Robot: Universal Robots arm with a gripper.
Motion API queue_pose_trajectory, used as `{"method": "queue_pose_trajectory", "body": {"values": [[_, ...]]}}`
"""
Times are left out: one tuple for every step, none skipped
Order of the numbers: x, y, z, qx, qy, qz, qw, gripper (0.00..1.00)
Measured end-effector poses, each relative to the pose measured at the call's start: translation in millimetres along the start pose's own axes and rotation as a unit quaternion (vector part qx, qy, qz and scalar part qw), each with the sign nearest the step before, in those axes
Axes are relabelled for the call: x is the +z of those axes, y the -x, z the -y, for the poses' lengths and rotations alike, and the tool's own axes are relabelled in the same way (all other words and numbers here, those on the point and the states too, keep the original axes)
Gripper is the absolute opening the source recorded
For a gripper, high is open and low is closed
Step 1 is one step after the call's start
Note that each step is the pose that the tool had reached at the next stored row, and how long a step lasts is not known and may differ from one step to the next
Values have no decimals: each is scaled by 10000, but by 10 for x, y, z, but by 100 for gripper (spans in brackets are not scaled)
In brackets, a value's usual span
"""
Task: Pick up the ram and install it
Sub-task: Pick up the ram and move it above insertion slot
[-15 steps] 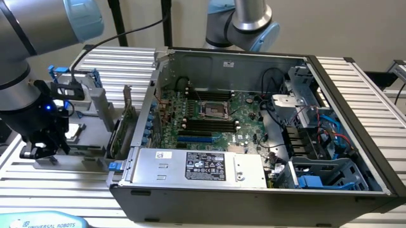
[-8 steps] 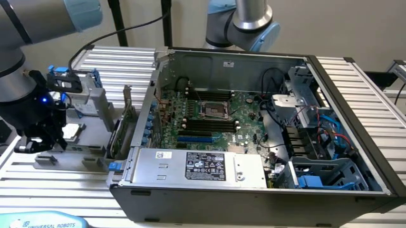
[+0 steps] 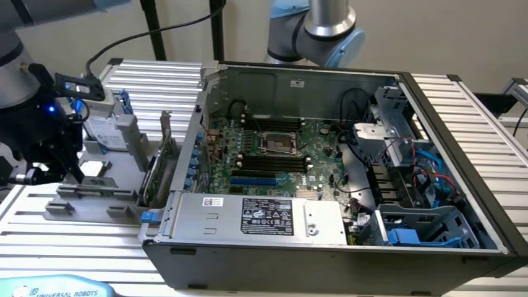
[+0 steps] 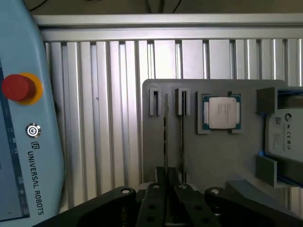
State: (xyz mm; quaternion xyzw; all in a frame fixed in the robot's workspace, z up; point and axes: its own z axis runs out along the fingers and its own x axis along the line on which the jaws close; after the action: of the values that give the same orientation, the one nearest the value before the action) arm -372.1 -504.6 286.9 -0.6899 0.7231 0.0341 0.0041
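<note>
Ram (image 4: 165, 137) is seen edge-on, pinched tight between the jaws of the gripper (image 4: 166, 174), above the grey holder tray (image 4: 208, 161), with a CPU (image 4: 221, 112) parked nearby.

Thin ram (image 4: 165, 135) edge-up above gray holder (image 4: 222, 156)

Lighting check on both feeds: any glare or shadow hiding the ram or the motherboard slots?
Wrist view: even light, sheen on the ribbed table and the processor lid; the ram reads as a thin dark line at the gripper. Exterior view: the case walls shade the motherboard slots, though they are legible; a blue light glows at that view's left.
</note>
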Motion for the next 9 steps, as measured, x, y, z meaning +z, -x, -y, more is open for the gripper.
{"method": "queue_pose_trajectory", "body": {"values": [[-50, 3, 16, 0, 2, 0, 10000, 13], [-95, 6, 31, 0, 3, 1, 10000, 13], [-141, 10, 46, 0, 4, 2, 10000, 13], [-186, 13, 63, 0, 4, 2, 10000, 13], [-232, 16, 83, 0, 5, 2, 10000, 13], [-278, 20, 104, 0, 5, 3, 10000, 13], [-324, 24, 128, 0, 5, 3, 10000, 13], [-373, 28, 157, 0, 5, 4, 10000, 13], [-419, 32, 188, 0, 5, 5, 10000, 13]]}}
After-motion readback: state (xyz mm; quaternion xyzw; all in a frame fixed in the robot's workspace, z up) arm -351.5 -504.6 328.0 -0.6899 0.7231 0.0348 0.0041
